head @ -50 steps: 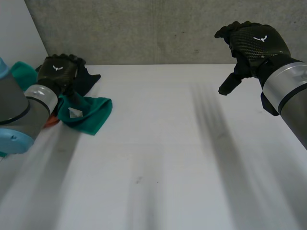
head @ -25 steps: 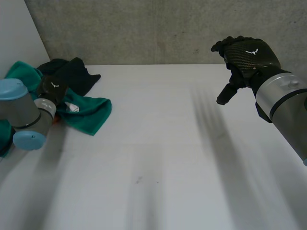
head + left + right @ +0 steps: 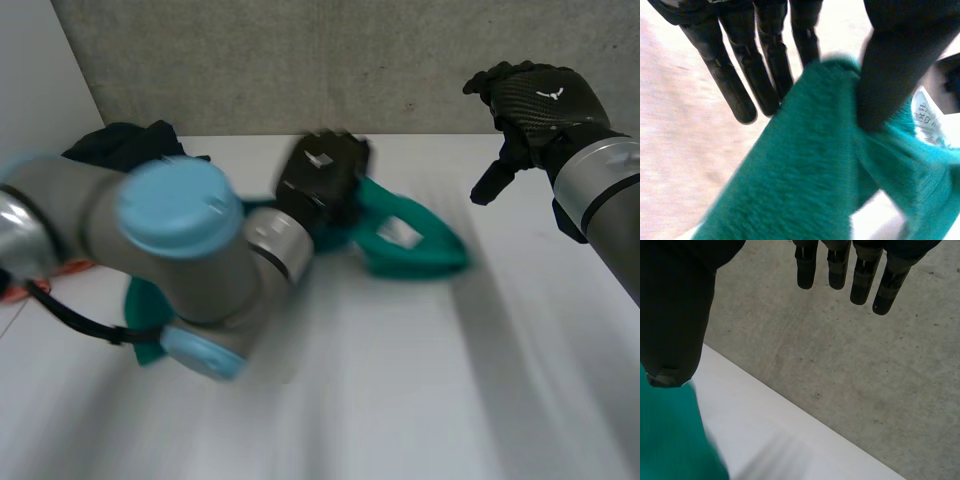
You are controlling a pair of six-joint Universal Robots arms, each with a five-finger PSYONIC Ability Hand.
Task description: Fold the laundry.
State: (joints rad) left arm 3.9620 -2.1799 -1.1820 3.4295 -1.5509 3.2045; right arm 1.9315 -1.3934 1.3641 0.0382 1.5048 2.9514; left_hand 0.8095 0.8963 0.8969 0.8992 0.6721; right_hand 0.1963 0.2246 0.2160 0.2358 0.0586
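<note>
Since the frame before, we see our left hand [image 3: 322, 182] has swung from the far left of the white table [image 3: 420, 400] to its middle, taking the teal terry cloth [image 3: 412, 243] along. Its thumb [image 3: 892, 65] pinches a fold of that cloth against the fingers [image 3: 735, 85], which are straight and close together. A white care label [image 3: 926, 112] shows beside the thumb. The cloth trails from the hand toward the right. Our right hand [image 3: 538, 100] hovers above the table's far right edge, fingers [image 3: 860, 277] relaxed and apart from the thumb, holding nothing. A black garment [image 3: 120, 142] lies in the far left corner, before the grey concrete wall [image 3: 300, 60].
</note>
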